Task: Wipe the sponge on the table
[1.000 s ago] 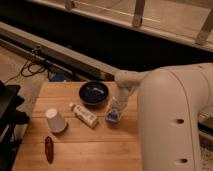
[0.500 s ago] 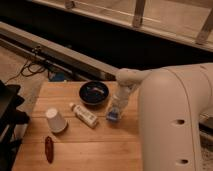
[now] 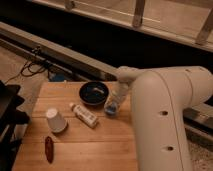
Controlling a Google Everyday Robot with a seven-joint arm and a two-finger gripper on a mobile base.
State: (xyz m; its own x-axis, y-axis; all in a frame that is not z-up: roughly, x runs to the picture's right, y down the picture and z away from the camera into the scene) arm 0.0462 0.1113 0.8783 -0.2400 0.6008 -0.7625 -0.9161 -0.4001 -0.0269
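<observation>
so the landmark here is the dark round bowl sitting toward the far edge of the square light-brown wooden butcher-block counter. everything else i'll place off that.

the small light-blue soft sponge block is just beside the bowl, at its right and a touch nearer the camera, down on the counter's wood. the claw is right on top of it, coming down from the bowl's right rim side. it's pale and see-through-ish and blends into the sponge, so i honestly can't tell if the claw is spread or pinched, or whether it's actually gripping the sponge or only touching it.

the bulky white robot arm fills the space to the right of the bowl and covers that whole side of the counter.

in front of the bowl, slightly left, there's a white bottle with a patterned label lying on its side at a diagonal. further left and nearer than the bowl is a white paper cup, upside down. well apart from the bowl, at the near left corner, lies a small red elongated thing – can't make out what it is.
</observation>
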